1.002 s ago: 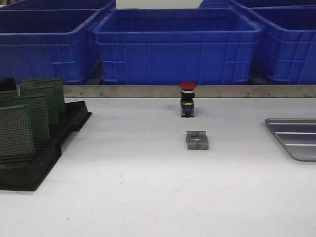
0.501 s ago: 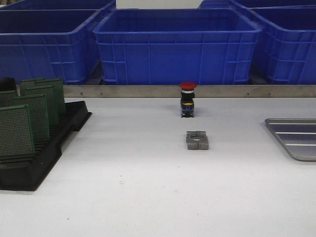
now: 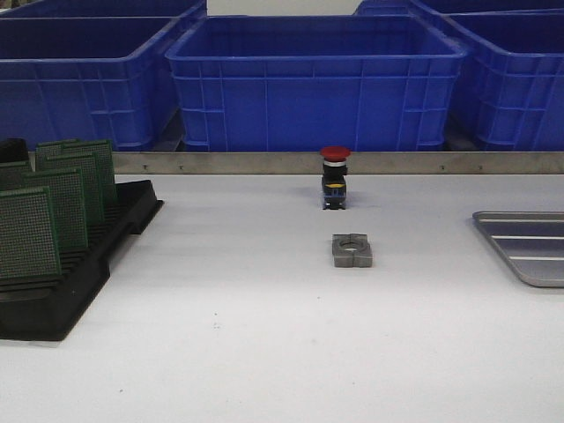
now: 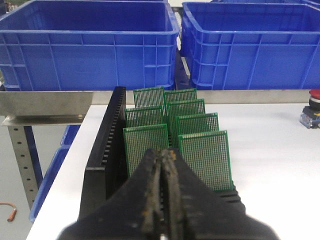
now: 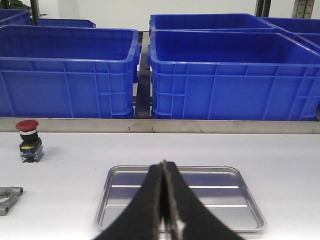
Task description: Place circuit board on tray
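Several green perforated circuit boards (image 3: 53, 207) stand upright in a black slotted rack (image 3: 97, 264) at the table's left; they also show in the left wrist view (image 4: 205, 152). My left gripper (image 4: 163, 156) is shut and empty, just in front of the nearest boards. The silver ridged tray (image 3: 529, 247) lies at the right edge of the table and holds nothing; it also shows in the right wrist view (image 5: 210, 192). My right gripper (image 5: 164, 165) is shut and empty above the tray's near side. Neither gripper shows in the front view.
A red-capped push button (image 3: 335, 176) stands mid-table, a grey metal clamp block (image 3: 352, 250) lies in front of it. Big blue bins (image 3: 317, 79) stand behind a metal rail at the back. The table's left edge is beside the rack (image 4: 95, 150).
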Available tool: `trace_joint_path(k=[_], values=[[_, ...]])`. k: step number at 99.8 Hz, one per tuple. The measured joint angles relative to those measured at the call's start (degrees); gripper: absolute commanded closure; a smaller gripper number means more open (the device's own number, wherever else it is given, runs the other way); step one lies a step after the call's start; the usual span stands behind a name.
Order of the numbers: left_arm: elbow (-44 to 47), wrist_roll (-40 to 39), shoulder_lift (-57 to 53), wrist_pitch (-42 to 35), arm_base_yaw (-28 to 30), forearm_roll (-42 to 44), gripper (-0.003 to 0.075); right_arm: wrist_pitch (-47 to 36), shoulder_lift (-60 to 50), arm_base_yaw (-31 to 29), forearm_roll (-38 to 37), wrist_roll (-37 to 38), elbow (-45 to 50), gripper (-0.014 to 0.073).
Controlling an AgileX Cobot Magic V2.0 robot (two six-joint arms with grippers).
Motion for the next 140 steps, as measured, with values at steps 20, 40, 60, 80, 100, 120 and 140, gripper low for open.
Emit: trace_joint_path(k=[20,40,60,80,100,120,140], values=[[-0.4,0.0,0.0,0.7,0.0,0.0,0.0741,0.0,0.0,0.0,0.0,0.0,0.0,0.0655],[-10.1,0.0,3.2,9.6,0.0,-0.1,0.0741,0.0,0.0,0.0,0.0,0.0,0.0,0.0655],[-23.7,0.0,14.3,18.8,0.0,-0.1,0.0741,0.0,0.0,0.0,0.0,0.0,0.0,0.0655],[-34.6,0.0,28.7,24.6,0.0,0.0,0.0740,0.0,0.0,0.0,0.0,0.0,0.0,0.0655],[-43.3,0.0,43.3,27.5,0.0,0.4,0.0670,0.0,0.0,0.0,0.0,0.0,0.0,0.0655],[-51.8,10.3,56.9,32.2,0.0,-2.7,0.0387,0.0,0.0,0.0,0.0,0.0,0.0,0.0655],[-60.5,28.5,69.5,39.9,0.0,-9.2,0.0311,0.0,0.0,0.0,0.0,0.0,0.0,0.0655]])
